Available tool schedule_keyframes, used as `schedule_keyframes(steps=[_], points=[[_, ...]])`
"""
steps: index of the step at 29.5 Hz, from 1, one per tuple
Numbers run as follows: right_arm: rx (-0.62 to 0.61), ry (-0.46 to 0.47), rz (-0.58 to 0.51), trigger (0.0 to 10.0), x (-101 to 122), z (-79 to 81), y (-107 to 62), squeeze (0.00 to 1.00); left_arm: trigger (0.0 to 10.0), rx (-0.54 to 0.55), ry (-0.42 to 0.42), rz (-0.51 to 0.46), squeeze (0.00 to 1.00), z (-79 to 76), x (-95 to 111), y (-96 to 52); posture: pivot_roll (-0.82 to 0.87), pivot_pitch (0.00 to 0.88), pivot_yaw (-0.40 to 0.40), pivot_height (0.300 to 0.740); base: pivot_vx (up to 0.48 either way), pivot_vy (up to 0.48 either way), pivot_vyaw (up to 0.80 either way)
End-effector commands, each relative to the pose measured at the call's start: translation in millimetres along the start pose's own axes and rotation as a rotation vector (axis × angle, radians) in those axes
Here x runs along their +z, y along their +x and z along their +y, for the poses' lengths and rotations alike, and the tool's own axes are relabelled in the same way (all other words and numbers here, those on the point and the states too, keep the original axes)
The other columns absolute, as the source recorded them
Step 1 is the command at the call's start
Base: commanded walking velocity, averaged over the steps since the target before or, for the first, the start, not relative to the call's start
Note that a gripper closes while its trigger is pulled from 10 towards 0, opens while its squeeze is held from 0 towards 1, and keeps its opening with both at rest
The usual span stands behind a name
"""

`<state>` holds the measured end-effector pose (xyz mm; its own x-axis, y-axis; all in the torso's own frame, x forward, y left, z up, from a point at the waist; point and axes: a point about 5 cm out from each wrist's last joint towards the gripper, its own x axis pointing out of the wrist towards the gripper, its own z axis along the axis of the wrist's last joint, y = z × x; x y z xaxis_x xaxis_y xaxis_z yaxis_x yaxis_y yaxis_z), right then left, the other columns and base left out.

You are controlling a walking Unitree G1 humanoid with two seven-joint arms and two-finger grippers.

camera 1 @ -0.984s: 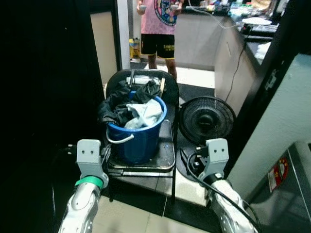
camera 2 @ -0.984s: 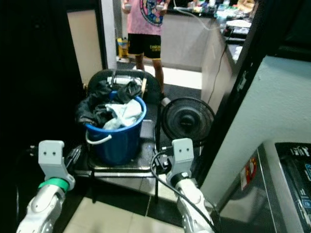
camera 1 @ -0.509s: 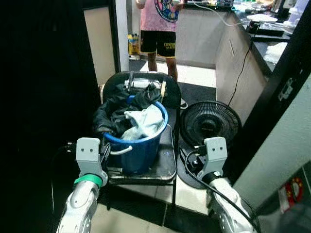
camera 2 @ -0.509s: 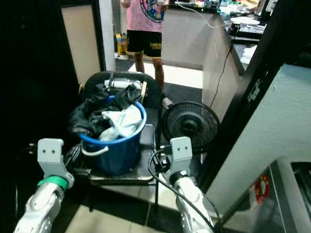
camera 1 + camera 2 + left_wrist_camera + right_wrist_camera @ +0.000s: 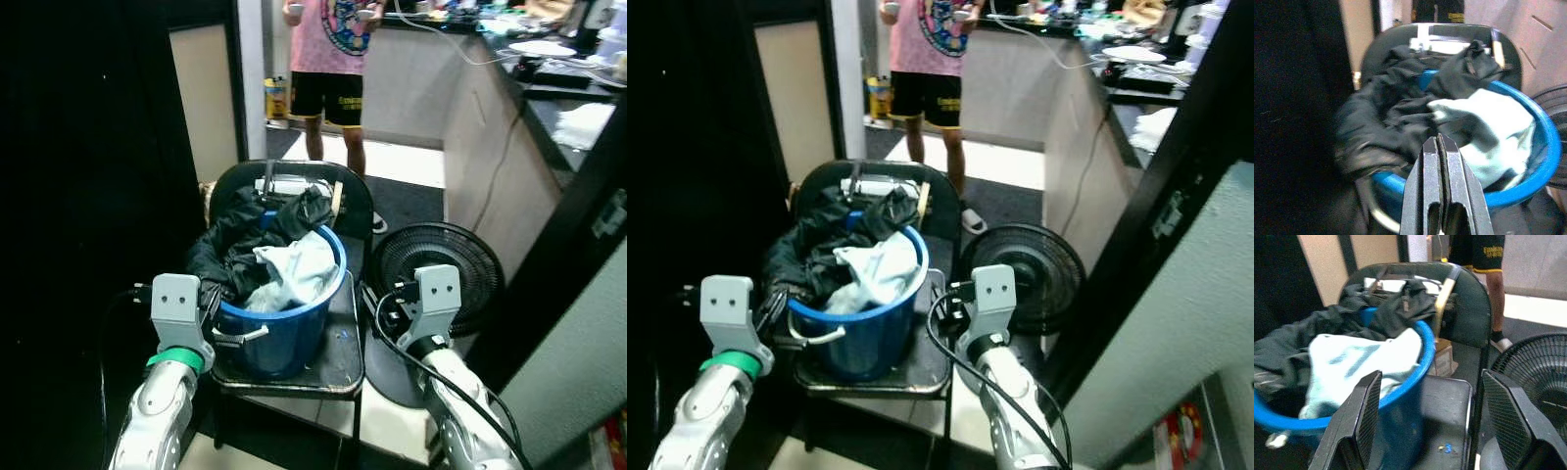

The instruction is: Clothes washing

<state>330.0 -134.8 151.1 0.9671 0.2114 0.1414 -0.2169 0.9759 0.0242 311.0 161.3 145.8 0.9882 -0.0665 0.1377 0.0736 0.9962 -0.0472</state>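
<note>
From our head views, the bucket (image 5: 279, 313) sits on the chair (image 5: 333, 357), heaped with clothes (image 5: 257, 250): dark ones piled toward the chair's back and spilling over the bucket's left rim, a pale one (image 5: 294, 274) on the side nearer the fan (image 5: 436, 274). Our two arms flank the bucket, the left arm touching or just beside its left wall, the right arm between bucket and fan. A person (image 5: 338, 49) stands well beyond the chair.

In the left wrist view, the left gripper (image 5: 1442, 147) has its fingers pressed together, aimed over the bucket's near rim, with the dark heap straight ahead and the pale cloth just off to its fan side.

In the right wrist view, the right gripper (image 5: 1442, 406) is spread wide, pointing at the bare chair seat beside the bucket; the pale cloth lies to the bucket side of its line.

We judge the left gripper the nearer to the clothes (it would have to part its fingers first), while the right, ready to grasp, must swing toward the bucket.
</note>
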Motion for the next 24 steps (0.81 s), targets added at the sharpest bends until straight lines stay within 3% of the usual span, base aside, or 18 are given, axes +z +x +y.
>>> schedule_keyframes(steps=[1,24], points=[[-0.004,0.005,0.004,10.0,0.6,-0.9,0.0,0.00,10.0,-0.014,-0.001,0.014,0.00,-1.8,-3.3,-1.7,-0.01,0.016,0.041,0.740,0.364,0.000,0.00],[0.013,-0.009,-0.001,10.0,2.2,1.5,-0.2,0.00,10.0,-0.032,0.012,0.011,0.00,-2.1,-3.3,-2.1,-0.01,0.000,0.040,0.740,0.362,0.000,0.00]])
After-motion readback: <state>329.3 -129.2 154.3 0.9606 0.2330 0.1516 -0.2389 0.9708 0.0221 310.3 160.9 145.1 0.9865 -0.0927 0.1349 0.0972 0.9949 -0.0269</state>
